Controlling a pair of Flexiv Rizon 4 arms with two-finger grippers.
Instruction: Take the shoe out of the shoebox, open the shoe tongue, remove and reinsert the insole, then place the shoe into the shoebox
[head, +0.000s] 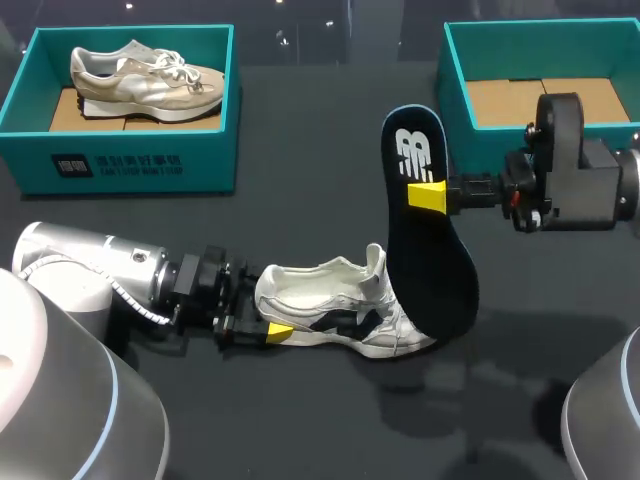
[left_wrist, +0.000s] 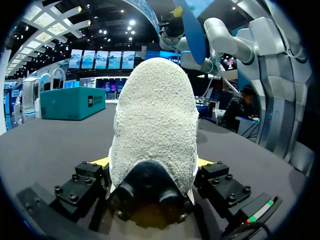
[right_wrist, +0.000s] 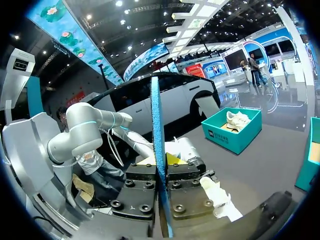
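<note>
Nearest the robot, the left gripper (head: 262, 310) is clamped on the heel of the white shoe (head: 340, 300), a yellow-tipped finger on each side, pinning it sole-down on the dark table (head: 300, 420) with its toe pointing toward the right arm and its tongue raised. Just beyond, the dark insole (head: 430, 260) stands nearly upright over the shoe's forefoot, its lower end in the air well above the shoe. It is pinched flat across its upper part by the right gripper (head: 432, 196), whose fingers are closed to little more than the insole's thickness. The insole looks light, thin and bendy, likely to buckle if pushed from its top, so a hold nearer its middle would probably steer the toe end better. The shoe appears light, with a soft upper, and the firmer heel seems the sound place to grip. At the far edge the open shoebox (head: 455, 70) sits on the right, well apart from a second box (head: 130, 160) holding another shoe (head: 145, 80).
</note>
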